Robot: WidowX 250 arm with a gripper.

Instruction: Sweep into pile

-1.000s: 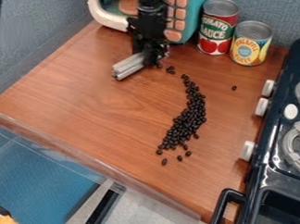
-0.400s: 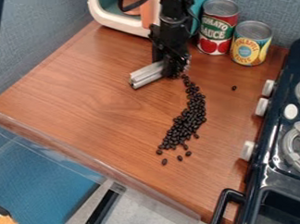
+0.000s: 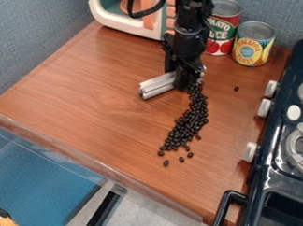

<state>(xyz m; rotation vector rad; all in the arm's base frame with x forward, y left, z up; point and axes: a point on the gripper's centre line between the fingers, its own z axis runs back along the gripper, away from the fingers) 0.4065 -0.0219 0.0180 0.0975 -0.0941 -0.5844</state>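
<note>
The black gripper hangs low over the wooden counter, at the upper end of the beans, shut on a silver-grey bar that sticks out to its lower left. Dark beans lie in a long curved band that runs from beside the gripper down to the lower left. A few loose beans lie around the band's lower end, and a single bean lies apart to the right. Part of the band's top end is hidden by the gripper.
Behind the gripper stand a toy microwave, a red tomato can and a yellow can. A dark stove with white knobs borders the counter on the right. The counter's edge runs along the lower left.
The gripper and the bar have moved right and toward the camera, reaching the top of the bean band. The loose beans near the band's top are no longer apart from it.
</note>
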